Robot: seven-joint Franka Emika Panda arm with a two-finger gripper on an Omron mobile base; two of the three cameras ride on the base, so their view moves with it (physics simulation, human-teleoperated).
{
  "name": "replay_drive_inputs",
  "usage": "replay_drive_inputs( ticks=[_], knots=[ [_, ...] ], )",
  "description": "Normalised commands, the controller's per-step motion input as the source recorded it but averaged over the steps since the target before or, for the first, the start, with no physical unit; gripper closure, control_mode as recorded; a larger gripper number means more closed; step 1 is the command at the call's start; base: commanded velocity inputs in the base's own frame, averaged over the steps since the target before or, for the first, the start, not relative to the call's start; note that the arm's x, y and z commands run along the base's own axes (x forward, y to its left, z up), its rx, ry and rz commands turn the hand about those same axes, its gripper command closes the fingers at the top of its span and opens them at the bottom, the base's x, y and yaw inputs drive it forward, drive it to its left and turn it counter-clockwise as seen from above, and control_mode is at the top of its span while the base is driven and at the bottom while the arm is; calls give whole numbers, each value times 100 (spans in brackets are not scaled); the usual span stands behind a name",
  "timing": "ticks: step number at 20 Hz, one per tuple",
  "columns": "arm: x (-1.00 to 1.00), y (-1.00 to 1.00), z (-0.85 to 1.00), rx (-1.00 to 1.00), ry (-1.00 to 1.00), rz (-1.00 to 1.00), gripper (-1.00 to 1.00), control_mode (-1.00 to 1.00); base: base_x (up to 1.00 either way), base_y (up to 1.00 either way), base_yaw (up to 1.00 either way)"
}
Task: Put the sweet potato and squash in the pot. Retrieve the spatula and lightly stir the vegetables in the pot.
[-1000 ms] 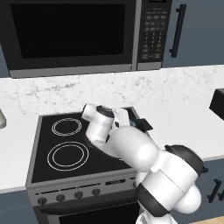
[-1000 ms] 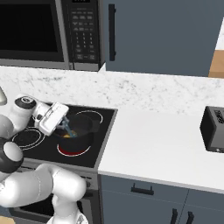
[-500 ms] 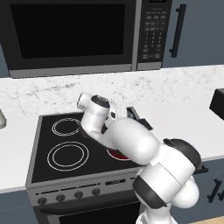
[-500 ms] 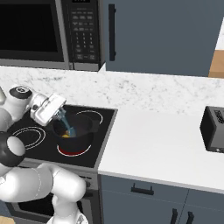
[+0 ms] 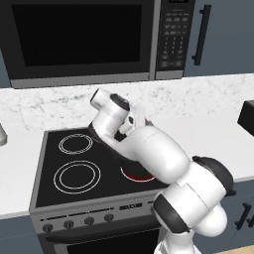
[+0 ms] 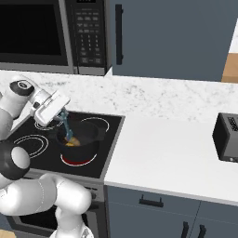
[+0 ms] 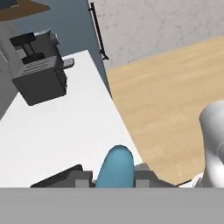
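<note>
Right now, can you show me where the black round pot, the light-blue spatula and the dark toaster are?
black round pot [image 6: 83,145], right base view, front wall.
light-blue spatula [image 6: 68,127], right base view, handle.
dark toaster [image 6: 226,137], right base view, side.

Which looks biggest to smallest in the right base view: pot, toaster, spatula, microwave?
1. microwave, cut off by the frame edge, yet largest.
2. pot and toaster: they look alike; the toaster is cropped at the edge, so no ranking.
3. spatula, slim, held by the gripper, blade down in the pot.
</note>
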Motion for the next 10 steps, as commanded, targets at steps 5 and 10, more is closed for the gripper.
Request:
replay_drive_inputs(
  ticks=[5,10],
  knots=[
    [0,0,7,21,0,0,100,-100,0,0,0],
    [0,0,-22,8,1,0,100,-100,0,0,0]
  ],
)
